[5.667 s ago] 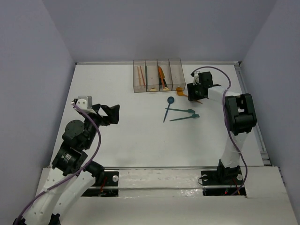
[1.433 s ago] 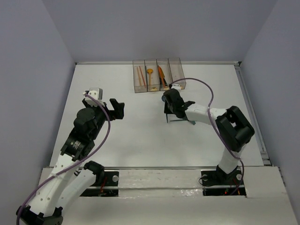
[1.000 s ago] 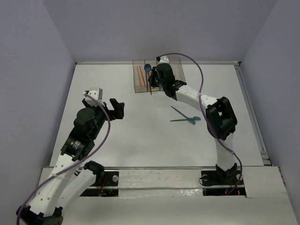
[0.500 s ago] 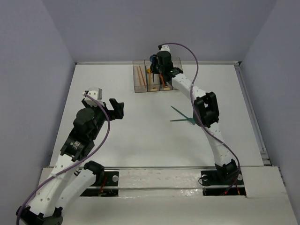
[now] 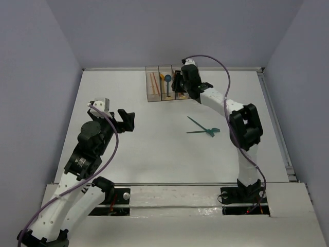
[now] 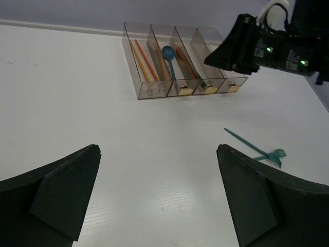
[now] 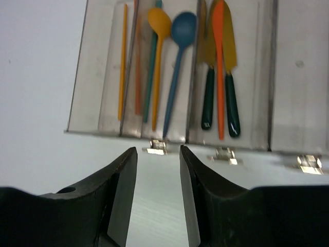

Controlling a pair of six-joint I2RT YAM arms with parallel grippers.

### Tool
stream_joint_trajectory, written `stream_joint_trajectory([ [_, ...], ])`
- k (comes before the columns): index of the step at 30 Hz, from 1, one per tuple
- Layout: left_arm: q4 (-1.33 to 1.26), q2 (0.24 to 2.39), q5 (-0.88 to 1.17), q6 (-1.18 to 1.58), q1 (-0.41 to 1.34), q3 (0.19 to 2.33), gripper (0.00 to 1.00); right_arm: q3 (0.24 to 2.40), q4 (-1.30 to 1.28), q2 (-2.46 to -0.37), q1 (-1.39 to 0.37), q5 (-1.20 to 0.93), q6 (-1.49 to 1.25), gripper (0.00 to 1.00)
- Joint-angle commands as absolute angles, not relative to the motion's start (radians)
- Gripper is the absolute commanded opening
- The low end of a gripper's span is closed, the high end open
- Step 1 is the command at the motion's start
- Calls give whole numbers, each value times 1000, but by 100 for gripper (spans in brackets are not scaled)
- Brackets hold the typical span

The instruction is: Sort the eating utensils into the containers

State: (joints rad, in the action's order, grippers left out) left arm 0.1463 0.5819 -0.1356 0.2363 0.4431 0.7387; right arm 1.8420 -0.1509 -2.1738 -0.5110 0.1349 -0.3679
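1. Right gripper: the jaws stand partly apart with nothing between them. It hangs over the near end of the bins, in line with the second bin from the left of the top view.
2. Blue spoon: it lies in that second bin, bowl toward the far end and handle tip at the near wall. It is free of the fingers.
3. Same bin: an orange spoon lies just beside the blue one, bowl the same way. A teal stem runs alongside it.
4. Leftmost bin: orange sticks lie lengthwise.
5. Third bin: two knives with dark green handles lie side by side, handles toward the near end. An orange piece lies between them.
6. Table: two teal pieces lie crossed, well apart from the bins and nearer the arms. The left wrist view shows a fork head on one.
7. Left gripper: the jaws are spread wide and hold nothing. It is raised over the left part of the table, well apart from every utensil.
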Motion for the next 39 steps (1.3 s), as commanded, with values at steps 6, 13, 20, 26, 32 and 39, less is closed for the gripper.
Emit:
stream_joint_trajectory([
  [6,95,532,-117,235,440,736,99,1093,-44,-1631,-511,189,-457,43],
  [13,98,518,-112,238,440,735,99,963,-173,-1568,-511,206,-428,44],
  [20,104,511,-114,236,440,733,99,1054,-255,-1657,-477,175,-377,44],
  [26,103,509,-114,236,440,733,99,1091,-270,-1700,-477,100,-396,45],
  [32,101,515,-114,236,440,733,99,1048,-268,-1693,-477,71,-411,54],
  [39,103,515,-123,236,440,735,99,1040,-293,-1738,-466,72,-411,60],
])
